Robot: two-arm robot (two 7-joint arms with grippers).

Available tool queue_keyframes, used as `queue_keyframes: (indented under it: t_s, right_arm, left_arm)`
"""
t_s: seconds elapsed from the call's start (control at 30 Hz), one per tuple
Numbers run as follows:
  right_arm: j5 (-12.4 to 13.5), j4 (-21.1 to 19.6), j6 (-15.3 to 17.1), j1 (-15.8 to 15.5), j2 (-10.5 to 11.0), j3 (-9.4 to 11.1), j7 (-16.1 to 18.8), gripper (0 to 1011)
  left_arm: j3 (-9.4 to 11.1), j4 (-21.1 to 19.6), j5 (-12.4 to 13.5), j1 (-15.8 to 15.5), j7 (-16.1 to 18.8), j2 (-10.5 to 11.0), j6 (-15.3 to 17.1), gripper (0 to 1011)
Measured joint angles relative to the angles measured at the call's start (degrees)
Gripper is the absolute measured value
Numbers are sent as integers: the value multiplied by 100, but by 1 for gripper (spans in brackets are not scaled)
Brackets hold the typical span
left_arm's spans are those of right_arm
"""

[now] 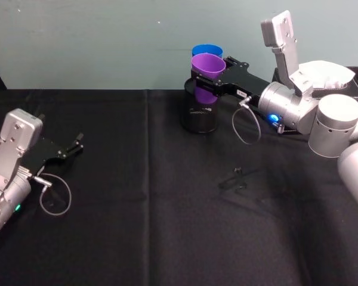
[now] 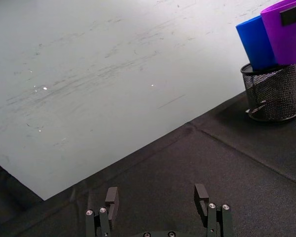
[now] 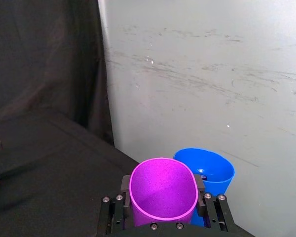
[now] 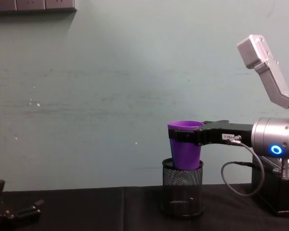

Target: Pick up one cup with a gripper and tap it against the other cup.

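Head view, the grip: our right gripper point(image 1: 210, 80) has its jaws clamped on the purple cup point(image 1: 207, 65) just under the rim, at about 12 o'clock on the counter point(image 1: 137, 208).
Blue cup: the blue cup point(image 1: 206, 50) is just beyond the purple one, toward 12 o'clock. In the left wrist view it leans in the mesh pen holder point(image 1: 198, 116).
Contact: the two cup walls look pressed together or nearly so. We cannot tell which.
Chest view, clearance: the purple cup's base hangs in front of the holder's rim.
Risk, snagging: we judge that a sideways tap from here could catch the purple base on the wire rim. That could drag or tip the holder and take the blue cup with it.
Risk, hard tap: the blue cup only leans in the holder and nothing grips it. A firm knock could rock it out toward the wall.
Risk, slip: both tumblers are smooth and tapered, so a jolt could slide the purple one down through the jaws.
In the way: the holder rim is the main obstacle. Lifting first would give a cleaner tap.
Left gripper: our left gripper point(image 1: 77, 143) is parked low at 8 o'clock with its jaws apart and empty, well clear.
Other things: a small dark object point(image 1: 235, 179) lies near 4 o'clock, too small to identify, and a black box point(image 4: 274, 192) stands at 2 o'clock.
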Motion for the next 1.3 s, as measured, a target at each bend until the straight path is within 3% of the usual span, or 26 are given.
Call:
queue_keyframes:
  t_s: [1.3]
  right_arm:
    - [-1,-11,1,-10,5,-2,-11,728]
  left_arm:
    - [0,0,0,0,0,0,0,1005]
